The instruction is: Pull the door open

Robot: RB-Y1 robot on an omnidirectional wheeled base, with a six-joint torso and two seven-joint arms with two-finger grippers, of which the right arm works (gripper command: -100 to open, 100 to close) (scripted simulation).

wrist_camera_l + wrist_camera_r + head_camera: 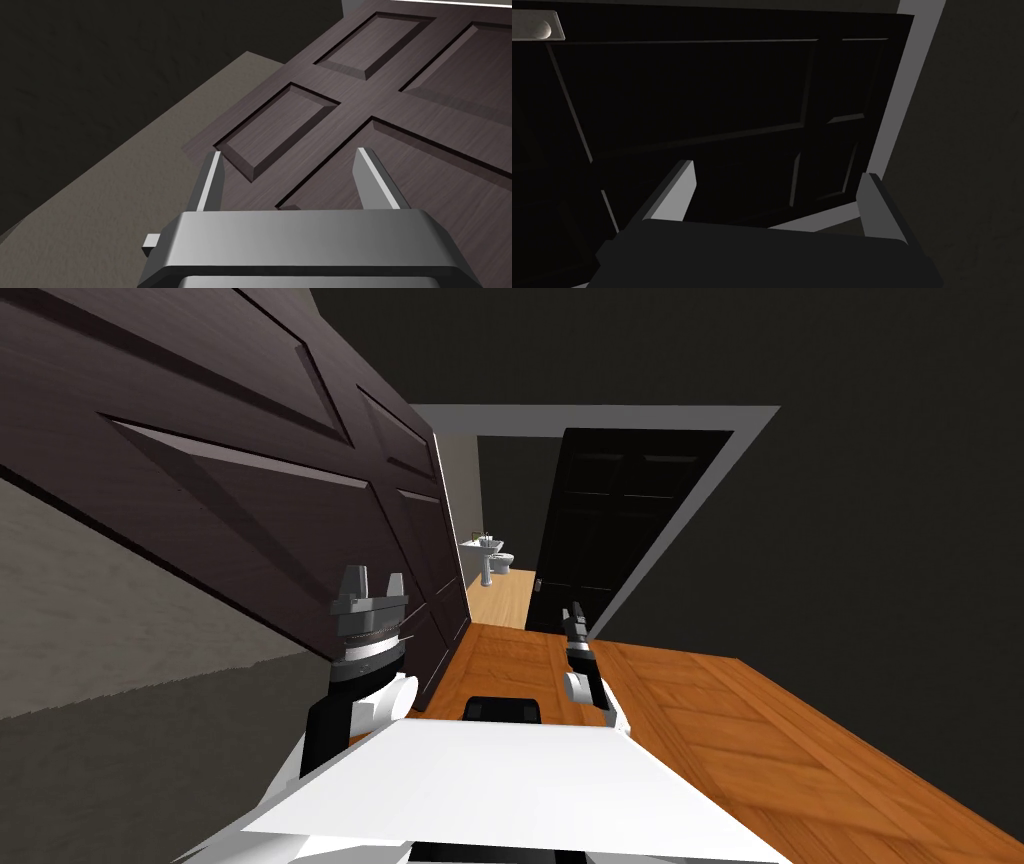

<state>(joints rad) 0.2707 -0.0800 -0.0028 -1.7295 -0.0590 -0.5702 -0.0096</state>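
Head view: the black door (630,528) stands far ahead inside a grey frame (600,420), taking the right part of the opening. In the gap to its left, a white basin (486,550) and a toilet (503,560) show farther off. A brown panelled door (250,488) runs along the near left, above an orange wood floor (720,728). The left gripper (373,583) is raised just beside the brown door. The right gripper (575,613) points at the black door's low left edge, apart from it.

Left wrist view: the 2 fingers (212,182) stand wide apart with nothing between them, aimed at the brown door's sunken panels, next to a beige wall (125,190).

Right wrist view: these fingers (674,192) are also spread wide and hold nothing. Beyond them lies the black door's face, with a pale handle plate (537,25) at its far left corner and the frame to the right.
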